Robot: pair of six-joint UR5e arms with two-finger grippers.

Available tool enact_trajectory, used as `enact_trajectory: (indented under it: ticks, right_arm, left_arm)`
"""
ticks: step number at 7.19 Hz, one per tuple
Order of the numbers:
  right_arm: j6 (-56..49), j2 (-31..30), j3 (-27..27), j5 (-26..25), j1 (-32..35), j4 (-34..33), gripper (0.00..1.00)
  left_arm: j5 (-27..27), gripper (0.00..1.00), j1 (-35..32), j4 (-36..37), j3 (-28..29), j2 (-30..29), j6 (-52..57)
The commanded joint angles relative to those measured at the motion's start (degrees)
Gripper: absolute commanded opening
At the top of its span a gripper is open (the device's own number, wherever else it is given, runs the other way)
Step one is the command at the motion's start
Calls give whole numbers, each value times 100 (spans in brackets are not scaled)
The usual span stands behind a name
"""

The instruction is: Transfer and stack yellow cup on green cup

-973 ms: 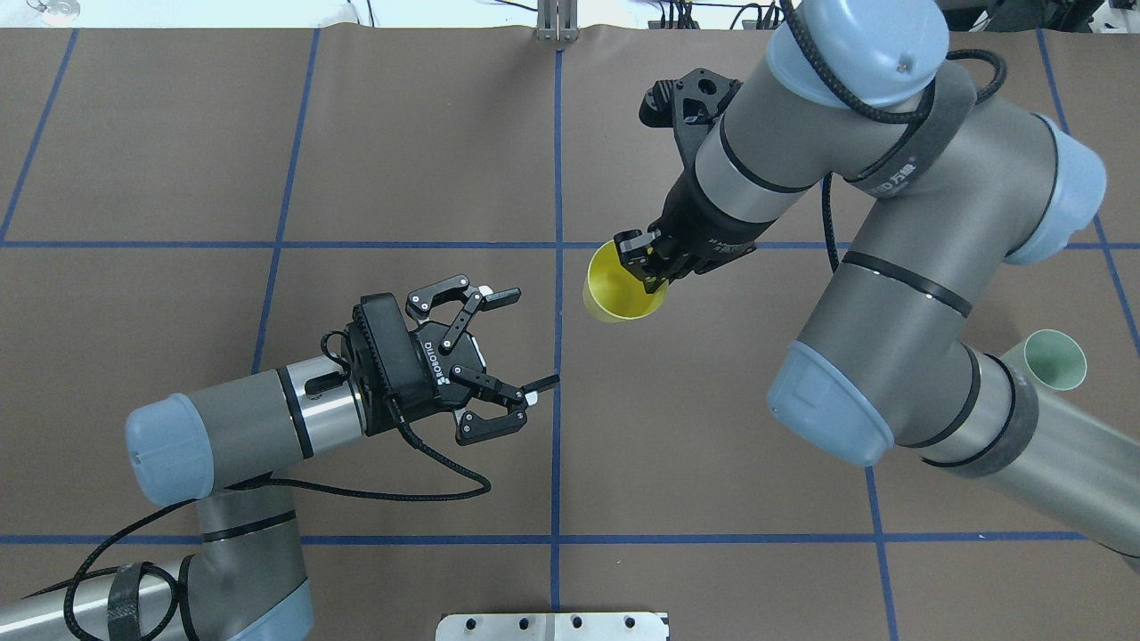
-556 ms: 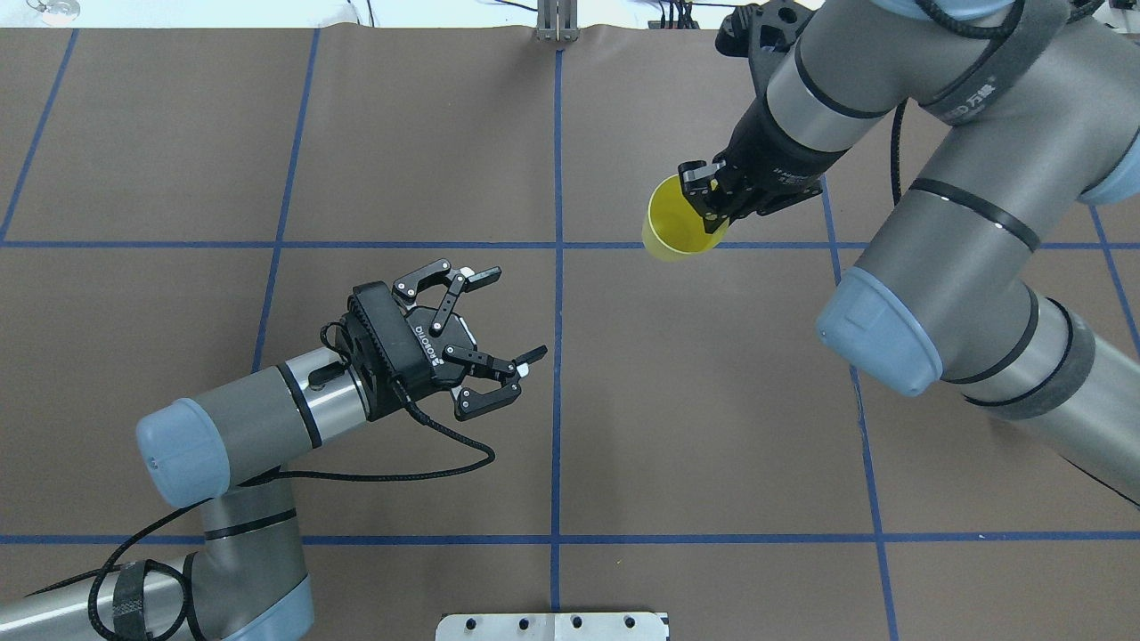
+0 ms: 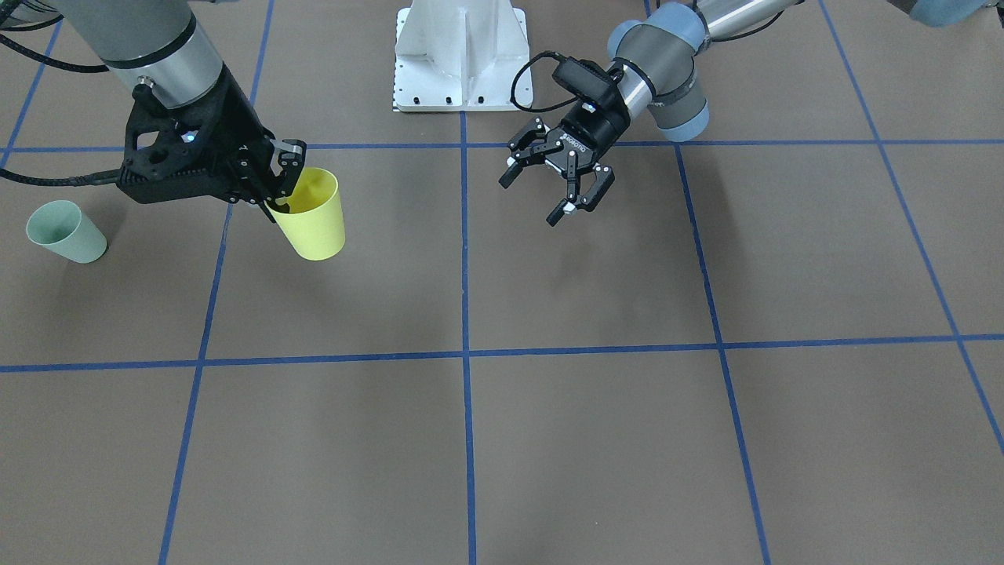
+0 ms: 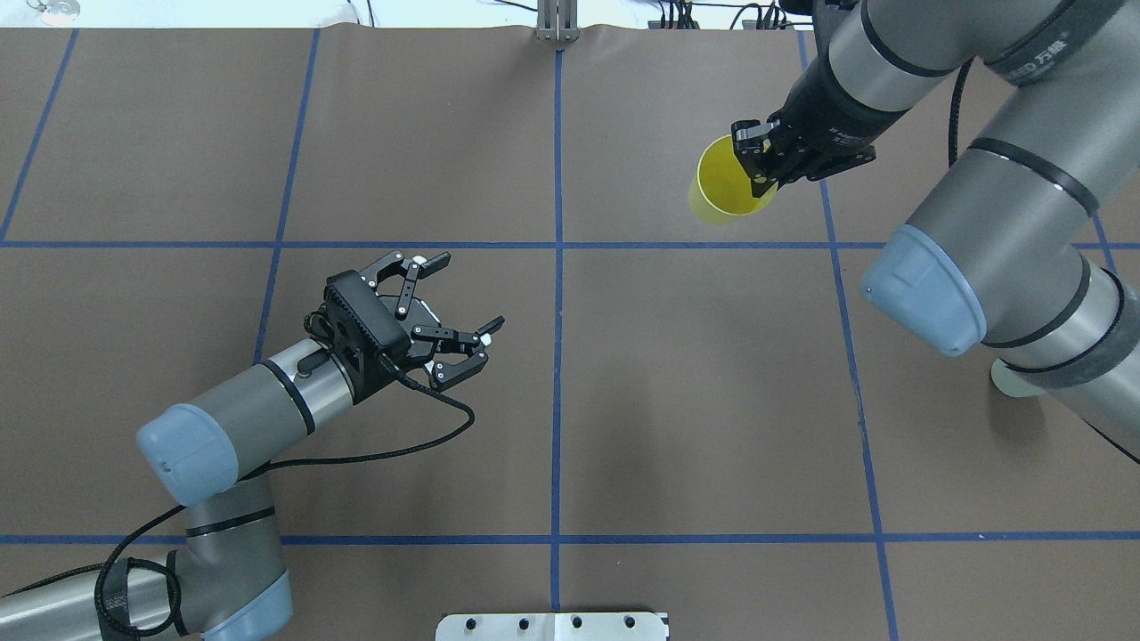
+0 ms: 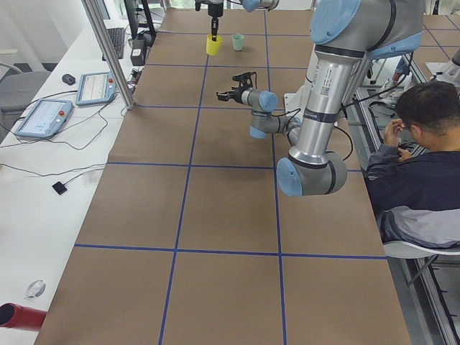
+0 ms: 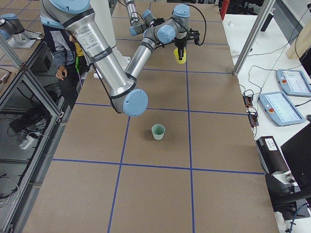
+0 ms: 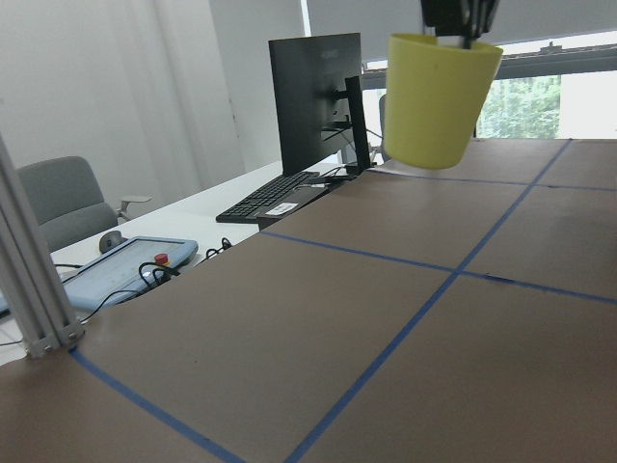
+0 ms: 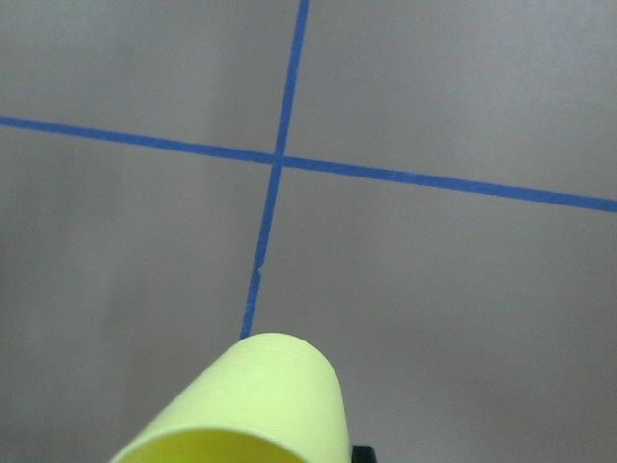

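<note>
The yellow cup (image 4: 723, 194) hangs upright in the air, held by its rim in my right gripper (image 4: 757, 166), which is shut on it. It also shows in the front view (image 3: 314, 220) and the left wrist view (image 7: 439, 96). The green cup (image 3: 67, 231) stands upright on the table, to the right of the held cup from my side and apart from it. In the overhead view only its edge (image 4: 1011, 385) shows under my right arm. My left gripper (image 4: 468, 292) is open and empty over the table's left half.
The white robot base plate (image 3: 463, 55) sits at the table's near edge. A seated person (image 5: 424, 158) is beside the table on my side. Tablets (image 5: 43, 115) and a monitor lie on a side bench. Blue tape lines cross the brown table.
My right arm has carried the yellow cup away from me and to the right. My left gripper has moved forward and to the left, still open.
</note>
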Motion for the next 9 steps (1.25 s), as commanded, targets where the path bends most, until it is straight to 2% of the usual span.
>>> enact_trajectory:
  ticks: [1,3,6,7,9]
  right_arm:
    - [-79,-201,24,-1,250,0,0]
    - [-902,-613,172,-1,506,0,0]
    - [-1746,-1141,287,60,787,43,0]
    - [-2062,-1352,357,139,927,52,0]
    - [-2642,-1704,454,367,1112,88,0]
  left_arm:
    - [62,100,-284,1048,-29,103,-411]
    - [-155,100,-801,2051,-47,348,-481]
    - [-2138,100,-2267,3266,-47,743,-481]
    - [-3066,100,-2846,3661,-47,849,-447]
    - [-4466,100,-4032,3804,-178,1463,-411]
